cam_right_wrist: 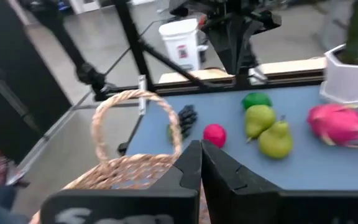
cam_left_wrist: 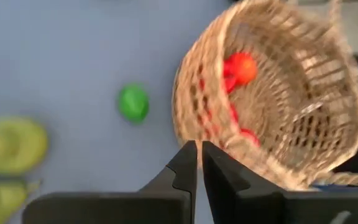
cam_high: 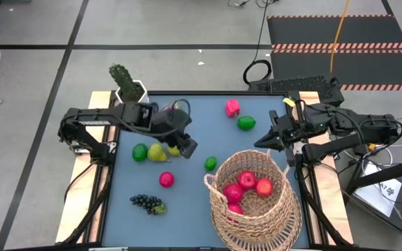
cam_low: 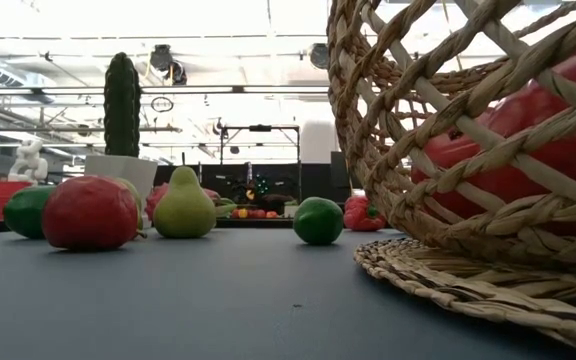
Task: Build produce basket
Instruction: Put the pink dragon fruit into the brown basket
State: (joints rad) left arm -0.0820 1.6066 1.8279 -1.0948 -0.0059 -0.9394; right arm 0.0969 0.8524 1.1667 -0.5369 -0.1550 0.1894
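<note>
1. Dark fingers of the left gripper (cam_left_wrist: 199,163) are clenched on nothing; the right gripper (cam_right_wrist: 201,163) likewise.
2. Pears (cam_high: 158,152) lie just beside the left gripper, the nearer arm.
3. Wicker basket (cam_high: 285,213), holding apples (cam_high: 247,185), sits near the front-right edge.
4. No legible writing.

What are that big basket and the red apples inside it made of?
The basket looks like woven wicker: tan, matte strands interlaced with open gaps. The apples look like smooth moulded plastic or foam, evenly coloured with a slight sheen; which one is hard to tell.
</note>
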